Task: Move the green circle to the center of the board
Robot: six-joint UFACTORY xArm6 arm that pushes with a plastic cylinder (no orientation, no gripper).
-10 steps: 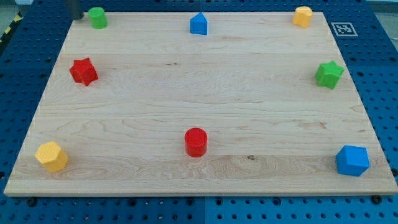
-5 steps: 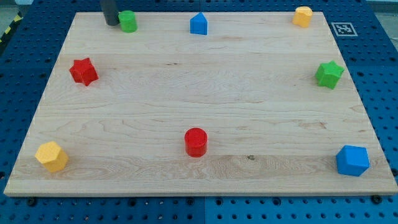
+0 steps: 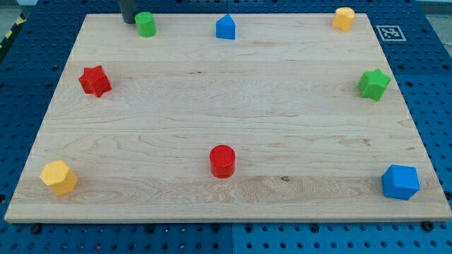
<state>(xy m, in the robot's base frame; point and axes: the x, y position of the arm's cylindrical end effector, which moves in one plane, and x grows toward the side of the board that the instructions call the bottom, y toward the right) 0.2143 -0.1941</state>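
The green circle (image 3: 145, 24) is a small green cylinder near the board's top edge, left of the middle. My tip (image 3: 128, 21) is a dark rod end just to its left, at the top edge of the view, close to or touching it. The wooden board (image 3: 226, 120) fills most of the view.
A blue house-shaped block (image 3: 225, 27) sits at top centre, a yellow block (image 3: 344, 18) at top right, a green star (image 3: 373, 85) at right, a blue block (image 3: 400, 182) at bottom right, a red cylinder (image 3: 222, 161) at bottom centre, a yellow hexagon (image 3: 58, 176) at bottom left, a red star (image 3: 94, 80) at left.
My tip came in from the far left and pushed the green circle rightward along the top edge, then drew back slightly toward the top of the view. Other blocks have not moved.
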